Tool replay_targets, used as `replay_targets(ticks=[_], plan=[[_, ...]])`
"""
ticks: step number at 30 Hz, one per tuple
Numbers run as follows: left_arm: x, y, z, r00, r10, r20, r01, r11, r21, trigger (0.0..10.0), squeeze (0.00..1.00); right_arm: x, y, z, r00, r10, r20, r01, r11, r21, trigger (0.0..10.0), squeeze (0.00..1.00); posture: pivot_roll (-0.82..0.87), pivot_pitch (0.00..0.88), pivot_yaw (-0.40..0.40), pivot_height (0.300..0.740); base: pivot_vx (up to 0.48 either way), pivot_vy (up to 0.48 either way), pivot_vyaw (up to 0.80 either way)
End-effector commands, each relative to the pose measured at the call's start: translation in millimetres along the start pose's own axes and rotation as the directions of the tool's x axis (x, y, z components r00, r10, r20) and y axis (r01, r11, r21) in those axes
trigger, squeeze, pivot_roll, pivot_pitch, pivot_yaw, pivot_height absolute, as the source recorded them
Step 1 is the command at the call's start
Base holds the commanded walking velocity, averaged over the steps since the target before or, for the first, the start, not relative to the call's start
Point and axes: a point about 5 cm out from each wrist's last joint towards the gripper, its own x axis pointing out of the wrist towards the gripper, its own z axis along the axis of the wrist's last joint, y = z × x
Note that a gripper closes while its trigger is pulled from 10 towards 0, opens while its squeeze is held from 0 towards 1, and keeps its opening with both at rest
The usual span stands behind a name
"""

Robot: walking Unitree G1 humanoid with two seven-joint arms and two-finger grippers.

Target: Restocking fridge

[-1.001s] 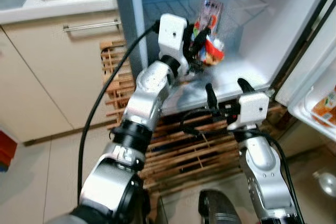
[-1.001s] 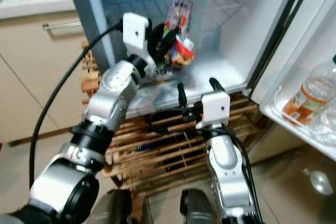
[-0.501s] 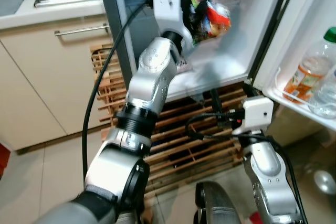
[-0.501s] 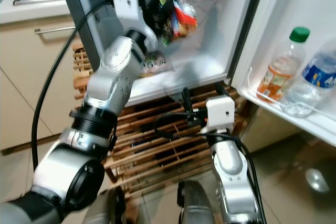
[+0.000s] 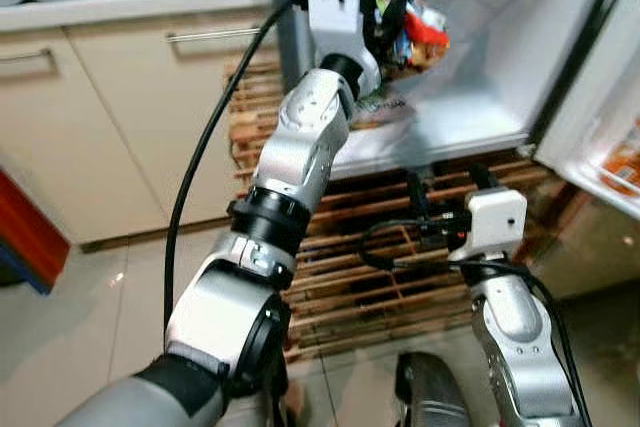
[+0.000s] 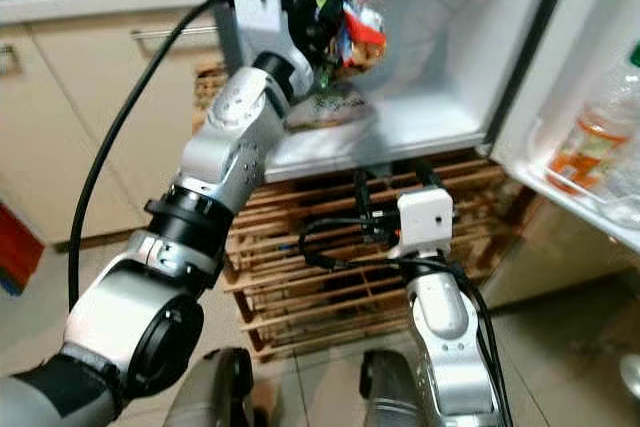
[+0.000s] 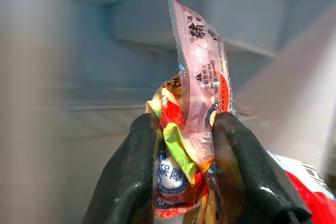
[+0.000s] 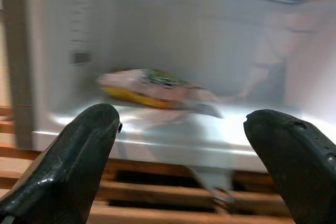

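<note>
My left gripper [image 5: 392, 19] is raised inside the open fridge [image 5: 480, 97] and is shut on a crinkled snack packet [image 5: 412, 7] of red, pink and green plastic [image 7: 197, 98]; both fingers [image 7: 131, 182] pinch its lower part. Below it a flat yellow and pink packet [image 6: 325, 107] lies on the fridge's white floor [image 8: 152, 88]. My right gripper [image 5: 448, 185] hangs open, low in front of the fridge's bottom edge, with nothing between its fingers [image 8: 79, 145].
A wooden slatted rack [image 5: 350, 267] stands under the fridge. Cream kitchen cabinets [image 5: 100, 127] with a counter are on the left. The open fridge door [image 6: 590, 137] on the right holds bottles [image 6: 590, 142]. Tiled floor [image 5: 80, 317] lies in the foreground.
The camera has swung left and tilted, so the scene has shifted. My left gripper still holds the snack packet up in the fridge; the right gripper stays low and open.
</note>
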Motion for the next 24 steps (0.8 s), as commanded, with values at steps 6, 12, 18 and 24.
replay_targets(ticks=[6,12,18,24], plan=[[2.5,-7.9,1,0.999,0.016,0.032,-0.015,0.999,-0.035,10.0,0.00,2.9,-4.0,3,1.000,-0.020,0.003,0.020,1.000,-0.003,10.0,0.00,-0.20,0.000,0.066,0.635,0.286,-0.040,0.00],[2.0,-11.1,0,0.999,-0.011,0.032,0.012,1.000,-0.016,10.0,0.00,1.8,-1.4,2,1.000,-0.017,0.000,0.017,1.000,0.000,10.0,0.00,-0.20,0.000,0.067,0.635,0.000,0.000,0.00],[1.1,-17.4,-5,0.999,-0.041,0.023,0.041,0.999,-0.022,10.0,0.00,2.4,-2.1,2,1.000,-0.017,0.002,0.017,1.000,-0.002,10.0,0.00,-0.20,0.000,0.068,0.635,0.191,-0.254,0.00],[0.6,-21.6,-6,0.998,-0.051,0.028,0.052,0.998,-0.043,10.0,0.00,2.4,-1.6,1,1.000,-0.013,-0.001,0.013,1.000,-0.002,10.0,0.00,-0.21,0.000,0.067,0.635,0.324,-0.350,0.00]])
